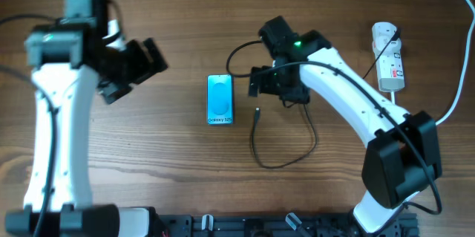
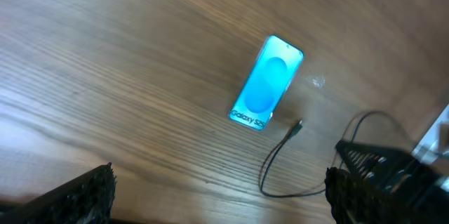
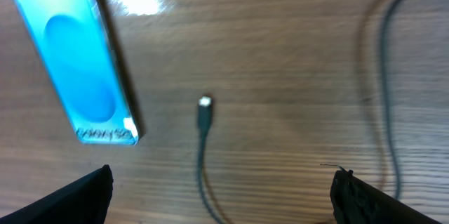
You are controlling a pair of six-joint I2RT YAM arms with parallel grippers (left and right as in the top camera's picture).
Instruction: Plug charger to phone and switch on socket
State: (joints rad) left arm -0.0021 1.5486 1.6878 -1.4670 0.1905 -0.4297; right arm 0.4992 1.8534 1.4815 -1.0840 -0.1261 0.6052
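While your right end effector (image 1: 258, 82) hangs spread and empty above it, the thin black charger cable (image 3: 202, 162) lies loose on the wooden tabletop (image 1: 185, 185). Its dark connector tip (image 3: 204, 104) sits just beside the cyan-screened rectangular phone (image 1: 220, 99) at mid-tabletop, well placed for a pick. Your left end effector (image 1: 136, 73) is spread too, well clear of the phone. The white power-strip socket (image 1: 389, 66) lies near the far right corner.

Even, bright light falls on your worktop (image 1: 185, 170) from above, leaving only soft shadows beneath the arms. Your right wrist view is soft throughout, with a white glare patch on the wood just beside the glowing phone (image 3: 77, 69). Your left wrist view is sharper, though its dark fingers (image 2: 70, 199) blur at the bottom corners.
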